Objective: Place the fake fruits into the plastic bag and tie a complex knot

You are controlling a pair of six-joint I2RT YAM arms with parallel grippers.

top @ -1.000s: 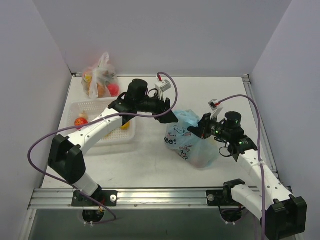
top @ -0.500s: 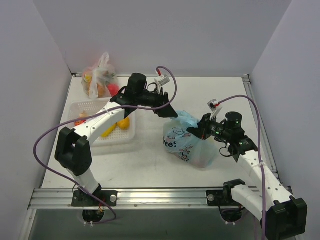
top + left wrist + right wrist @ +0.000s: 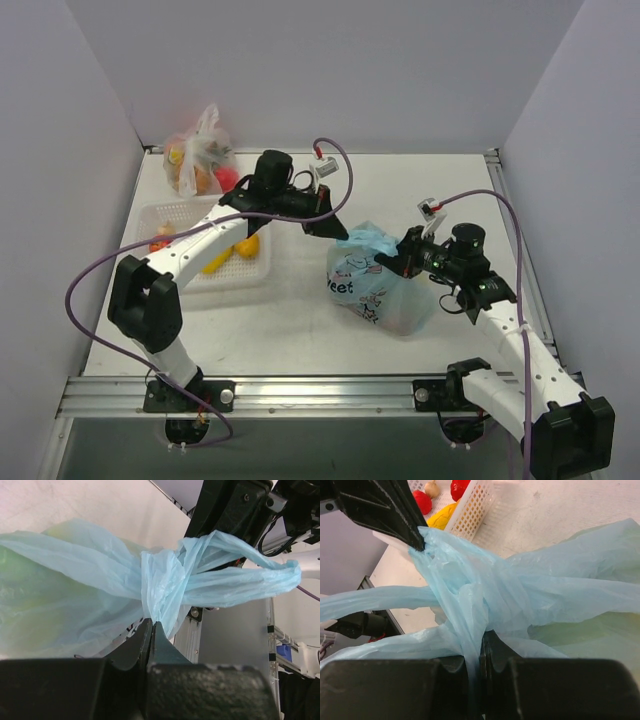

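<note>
left hand (image 3: 336, 231) clamped closed, arm stretched rightward, right hand (image 3: 392, 263) pinched closed, arm angled leftward

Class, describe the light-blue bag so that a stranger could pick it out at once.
On the white table, look right of centre. The blue bag stands there, its twisted top pinched by the left gripper and the right gripper. Unlike the clear bag in the far left corner, it is light blue with cartoon prints.
</note>
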